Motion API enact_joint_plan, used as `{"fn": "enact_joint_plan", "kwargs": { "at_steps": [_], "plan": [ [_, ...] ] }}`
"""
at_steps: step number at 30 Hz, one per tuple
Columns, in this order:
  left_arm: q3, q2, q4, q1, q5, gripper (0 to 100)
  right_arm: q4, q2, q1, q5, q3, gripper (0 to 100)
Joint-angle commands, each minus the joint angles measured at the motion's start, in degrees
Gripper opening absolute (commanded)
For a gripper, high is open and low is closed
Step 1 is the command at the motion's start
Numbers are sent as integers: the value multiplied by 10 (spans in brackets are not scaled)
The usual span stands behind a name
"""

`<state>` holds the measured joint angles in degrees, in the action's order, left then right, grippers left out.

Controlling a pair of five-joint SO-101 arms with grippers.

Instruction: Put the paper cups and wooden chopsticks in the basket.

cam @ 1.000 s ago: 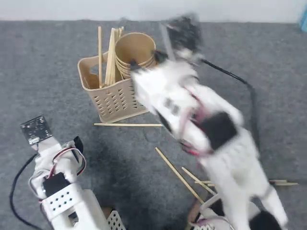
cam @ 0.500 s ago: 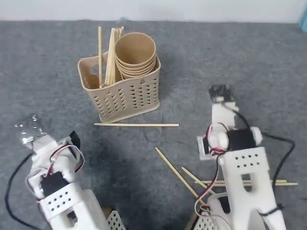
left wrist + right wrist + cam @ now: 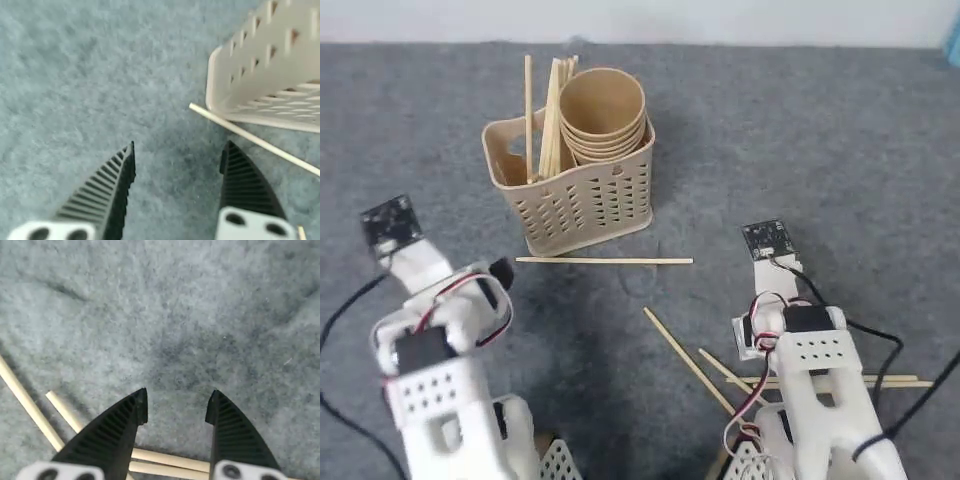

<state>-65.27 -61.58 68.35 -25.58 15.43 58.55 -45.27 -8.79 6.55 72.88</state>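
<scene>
The paper cups [image 3: 603, 110] are already home. Nested into one stack, they stand in the basket [image 3: 580, 205] and take up only one cup's footprint. Beside them a bundle of wooden chopsticks [image 3: 552, 110] stands on end, leaning against the stack and the basket wall, which is what keeps the sticks upright.

What is left, by my reading, is the sticks lying flat on the grey surface [image 3: 840, 150]. One long chopstick [image 3: 605, 261] lies just in front of the basket, at a slant to its near wall. A diagonal chopstick [image 3: 688, 360] lies closer to the arms. A crossed cluster [image 3: 905, 381] sits by the right arm's base, partly hidden under it, so there may be three or four sticks there.

The left claw [image 3: 177, 170] hangs released with nothing between its jaws. It points down at the surface close to the long chopstick's end and the basket's corner, which looks like a good place to drop over that stick. The right claw [image 3: 176, 412] is likewise spread and empty, over bare surface, with the cluster's sticks near the roots of its jaws. Thin sticks lying flat give little to bite on, so each claw would probably need to straddle one crosswise and close low
</scene>
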Motion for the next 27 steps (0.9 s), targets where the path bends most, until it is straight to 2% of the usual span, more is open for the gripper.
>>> {"fn": "enact_joint_plan", "kwargs": {
  "at_steps": [1, 4, 8, 14, 17, 21, 27],
  "plan": [
    [41, 166, -69, 6, 43, 265, -9, -18, 6, 11, -4, 202],
    [47, 260, -120, 6, 57, 265, -10, -14, 5, 11, -3, 202],
    [84, 342, -127, 6, 62, 262, -12, -19, 3, 11, 4, 202],
    [111, 398, -140, 7, 114, 262, -40, -15, -2, 11, 10, 202],
    [111, 408, -164, 9, 127, 262, -44, -15, -28, 11, 18, 202],
    [117, 409, -186, 11, 184, 262, -45, -19, -37, 12, 30, 202],
    [169, 475, -187, 56, 266, 262, -43, -19, -36, 12, 30, 202]
  ]
}}
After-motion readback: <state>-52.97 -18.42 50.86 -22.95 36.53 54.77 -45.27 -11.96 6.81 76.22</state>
